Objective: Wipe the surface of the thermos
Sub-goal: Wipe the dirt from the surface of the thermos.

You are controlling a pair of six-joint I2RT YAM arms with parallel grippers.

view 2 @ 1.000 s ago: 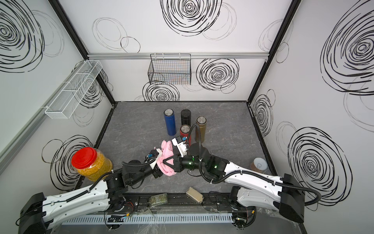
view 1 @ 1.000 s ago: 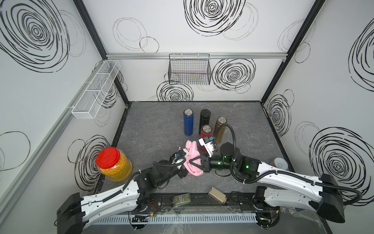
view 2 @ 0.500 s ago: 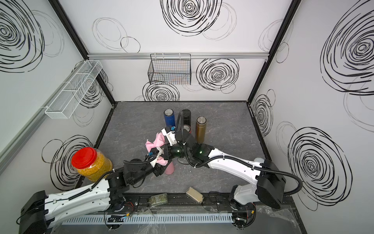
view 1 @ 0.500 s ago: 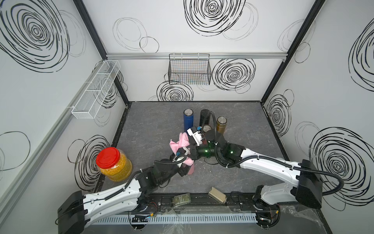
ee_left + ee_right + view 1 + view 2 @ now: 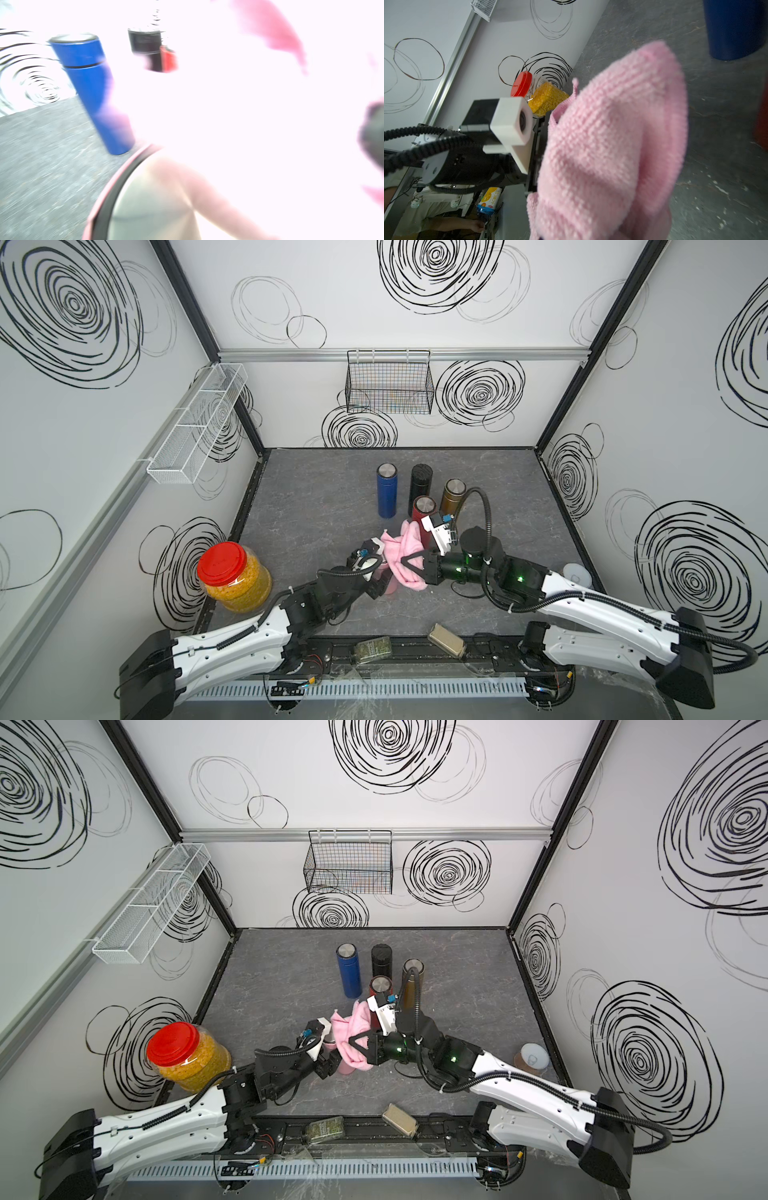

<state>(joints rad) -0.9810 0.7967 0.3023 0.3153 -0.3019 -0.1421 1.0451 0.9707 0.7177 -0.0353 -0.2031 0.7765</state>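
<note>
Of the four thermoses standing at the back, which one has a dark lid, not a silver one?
The black thermos: its lid is black like its body, while the blue thermos, red thermos and bronze thermos show silver tops.

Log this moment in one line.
left gripper: shut on pink thermos | right gripper: shut on pink cloth | cloth draped over thermos

thermos mostly under cloth, left wrist view blurred

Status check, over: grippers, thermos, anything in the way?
Left gripper shut on pink thermos. Right gripper shut on pink cloth, draped over it. Red thermos close behind.
</note>
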